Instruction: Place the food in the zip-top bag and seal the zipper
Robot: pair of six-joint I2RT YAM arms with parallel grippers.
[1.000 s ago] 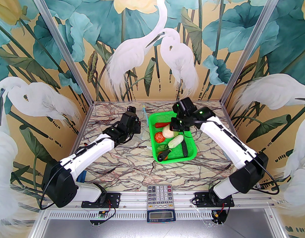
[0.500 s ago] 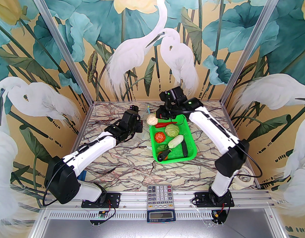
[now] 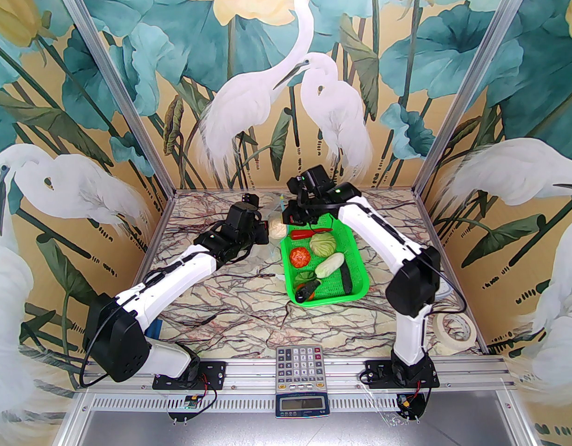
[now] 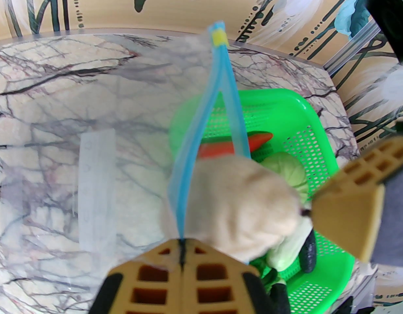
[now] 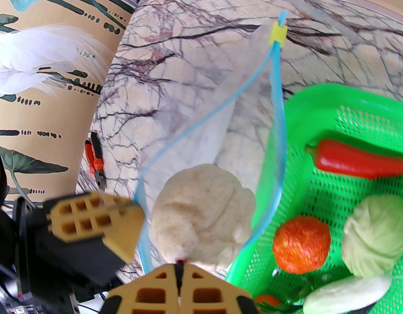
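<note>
Right claw (image 5: 179, 275) has carried the pale bulb (image 5: 201, 214) a bit more to the left, past the edge of the green basket (image 5: 314, 92). It is squeezed tight on the bulb's little dark tip. The bulb hangs in the open mouth of the clear bag (image 4: 96, 182), between the two blue zipper (image 4: 195, 126) strips. Left claw (image 4: 181, 245) is squeezed tight on the zipper edge

Heron-and-lotus mural walls (image 3: 286, 86) enclose a veined marble tabletop (image 3: 239, 304) framed by aluminium posts (image 3: 123, 95).
</note>
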